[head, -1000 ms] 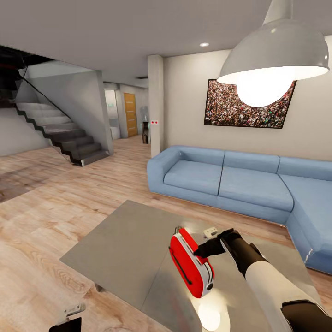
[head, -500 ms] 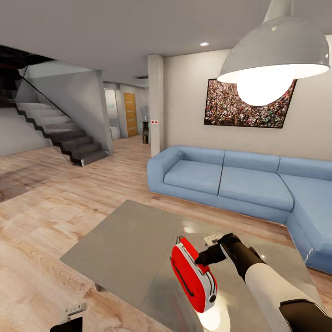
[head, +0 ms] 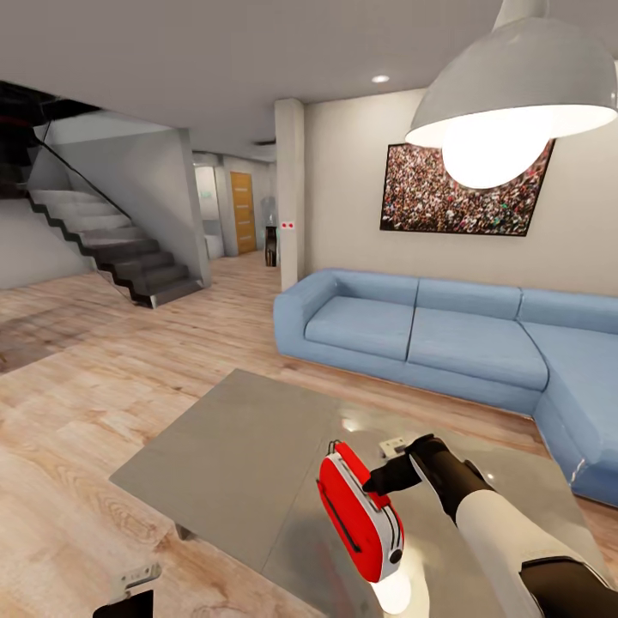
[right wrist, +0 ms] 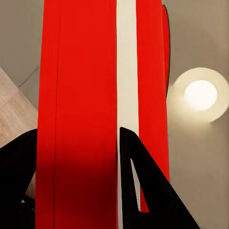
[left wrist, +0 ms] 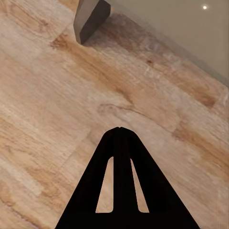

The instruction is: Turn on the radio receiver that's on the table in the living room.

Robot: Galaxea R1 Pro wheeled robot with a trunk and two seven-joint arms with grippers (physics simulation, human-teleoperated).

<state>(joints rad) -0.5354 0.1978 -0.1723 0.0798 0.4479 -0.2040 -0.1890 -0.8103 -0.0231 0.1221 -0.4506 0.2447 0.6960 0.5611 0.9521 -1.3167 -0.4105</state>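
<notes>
The radio receiver is held up by the right gripper above the near part of the grey coffee table, its red face turned toward the robot's left and its white side with a round knob facing the camera. A thin dark wire handle runs along its red face. No brand name or lettering can be read on it. Just below it on the glossy tabletop sits a bright round reflection of the pendant lamp.

The right gripper reaches in from the right and holds the radio by its upper rear. In the right wrist view its dark fingers stand spread to either side of the red body, one against the white stripe, the other at the outer red edge.

The left gripper hangs low over the wood plank floor near a slab leg of the table, its two fingers pressed together at the tips, holding nothing.

Beyond the table are the blue sectional sofa, a framed crowd picture on the beige wall, and a staircase at far left.
</notes>
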